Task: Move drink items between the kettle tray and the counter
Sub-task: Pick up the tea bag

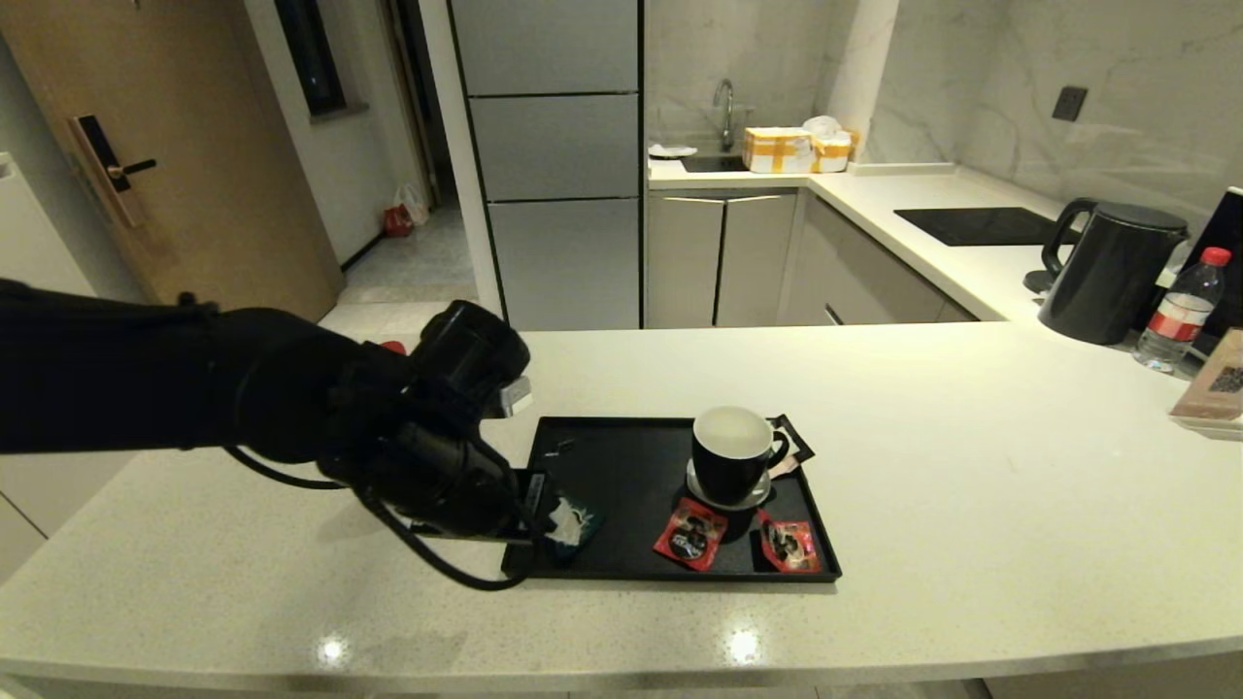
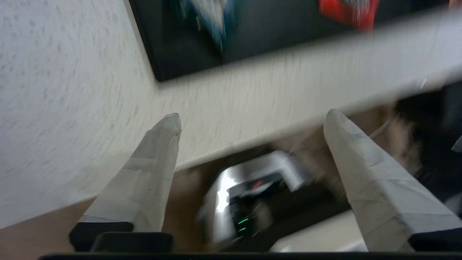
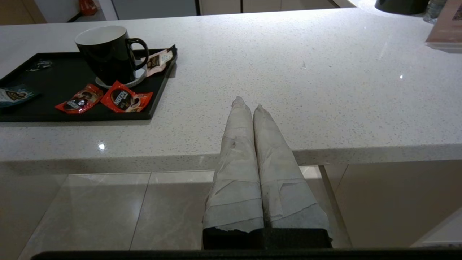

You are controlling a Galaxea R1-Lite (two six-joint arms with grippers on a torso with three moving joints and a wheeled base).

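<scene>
Stone makes up the largest surface here: the wide off-white speckled counter (image 1: 971, 505), glossy enough to throw back small ceiling lights along its near edge. On it lies the flat black rectangular kettle tray (image 1: 631, 466) with a low raised rim, its long side running parallel to the counter's near edge.

The left arm, a bulky black limb trailing a looped cable, reaches in from the robot's left side and bends down toward the tray's left end. Its left gripper (image 2: 252, 119) is spread wide, the two pale tape-wrapped tapered fingers (image 2: 151, 169) well apart and holding nothing; in the left wrist view it sits beyond the tray's corner, over the counter's edge. The right gripper (image 3: 249, 104) hangs just off the counter's near edge, to the right of the tray, its wrapped fingers pressed together on nothing.

At the counter's far right, beside a black electric kettle (image 1: 1107, 267), stands the small clear plastic water bottle (image 1: 1177, 313) with red cap and red label, upright.

A black mug with white inside (image 1: 733, 456) sits on a saucer near the tray's right end. Two red crinkled sachets (image 1: 691, 532) lie flat in front of it. The small dark teal-blue flat sachet (image 1: 575, 522) rests at the tray's near left corner, close to the left arm, its long axis slanting toward the near rim.
</scene>
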